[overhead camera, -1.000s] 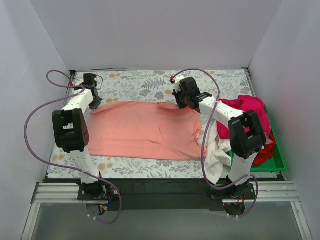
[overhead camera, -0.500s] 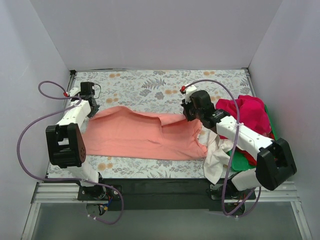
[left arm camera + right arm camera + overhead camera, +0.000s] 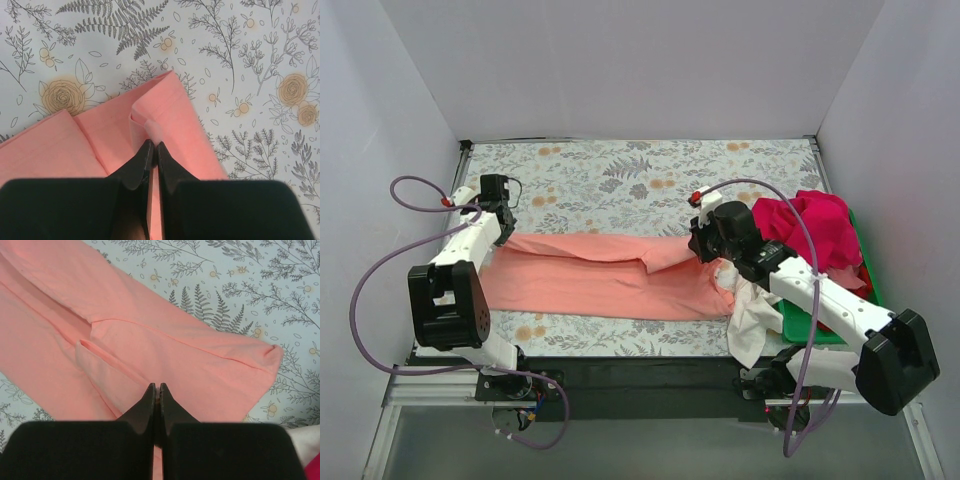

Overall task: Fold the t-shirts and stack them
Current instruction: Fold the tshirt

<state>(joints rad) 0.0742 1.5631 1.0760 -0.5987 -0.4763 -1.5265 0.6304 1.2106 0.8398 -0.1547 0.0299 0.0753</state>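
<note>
The salmon-pink t-shirt (image 3: 590, 275) lies across the table, its far edge folded over toward the near edge. My left gripper (image 3: 503, 232) is shut on the shirt's far left edge (image 3: 165, 107). My right gripper (image 3: 700, 248) is shut on the folded far right edge (image 3: 165, 360). A magenta shirt (image 3: 810, 225), a red one (image 3: 855, 280) and a white one (image 3: 755, 315) are heaped at the right, over the green tray (image 3: 860, 300).
The floral tablecloth (image 3: 620, 175) covers the table between grey side walls. The white shirt hangs over the table's near edge beside the right arm's base. The tray sits against the right wall.
Both grippers pulled the shirt's far edge toward the near side, folding it over. The pink shirt now shows as a narrower band. The right arm has stretched out higher.
</note>
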